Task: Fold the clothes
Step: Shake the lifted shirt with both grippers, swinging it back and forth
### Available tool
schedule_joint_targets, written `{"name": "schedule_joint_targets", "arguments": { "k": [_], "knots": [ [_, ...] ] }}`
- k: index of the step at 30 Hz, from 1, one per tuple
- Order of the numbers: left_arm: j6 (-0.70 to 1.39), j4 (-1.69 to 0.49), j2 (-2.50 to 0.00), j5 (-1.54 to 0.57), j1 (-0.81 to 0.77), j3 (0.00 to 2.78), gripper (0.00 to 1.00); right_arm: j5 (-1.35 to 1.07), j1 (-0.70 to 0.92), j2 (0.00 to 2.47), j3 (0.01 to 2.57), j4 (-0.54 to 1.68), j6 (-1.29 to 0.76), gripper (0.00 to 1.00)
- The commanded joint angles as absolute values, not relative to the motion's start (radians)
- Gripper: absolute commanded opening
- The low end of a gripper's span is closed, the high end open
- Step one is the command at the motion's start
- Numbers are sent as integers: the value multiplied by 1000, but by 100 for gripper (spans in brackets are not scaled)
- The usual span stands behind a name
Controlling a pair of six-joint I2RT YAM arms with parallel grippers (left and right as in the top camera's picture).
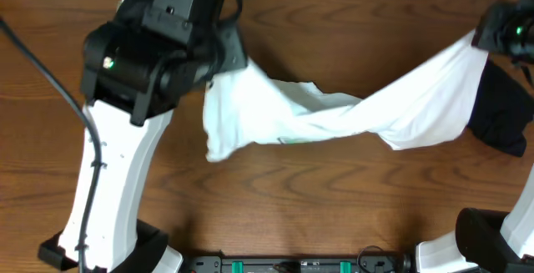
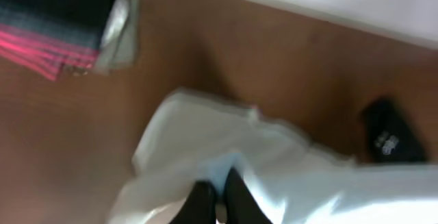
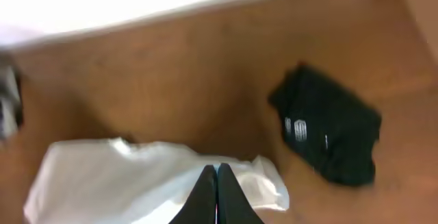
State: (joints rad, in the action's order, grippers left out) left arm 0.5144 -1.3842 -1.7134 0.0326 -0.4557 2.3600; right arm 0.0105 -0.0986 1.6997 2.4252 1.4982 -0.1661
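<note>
From overhead, the shirt (image 1: 334,116) is strung across the table (image 1: 275,214), one end lifted under the left arm and the other drawn up to the right arm at the far right edge. Its middle is twisted and sags toward the wood. It is probably held by two ends so it can be pulled open and laid flat before any fold. The black garment (image 1: 503,118) lies just beside and partly under the raised right end, out of the way for now. In the left wrist view, the left gripper (image 2: 219,184) is clenched on a bunched edge of the shirt, which spreads away from the fingers. A striped cloth (image 2: 41,39) lies well apart at the top left, and the black garment shows far right. In the right wrist view, the right gripper (image 3: 215,170) is pinched tight on the shirt's other edge, with the black garment beyond it on bare wood.
</note>
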Motion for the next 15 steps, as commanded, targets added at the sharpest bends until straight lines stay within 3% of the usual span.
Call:
{"name": "schedule_joint_targets", "arguments": {
  "k": [1,10,15],
  "knots": [
    [478,-1247,-1763,46,-414,2364,6,-30,-93,1748,2427,1397,-152,1],
    [405,-640,-1981,45,-280,2364,6,-101,-93,1978,2427,979,-165,1],
    [324,-355,-1998,93,-273,2416,6,-113,-107,1975,2478,845,-186,1]
  ]
}}
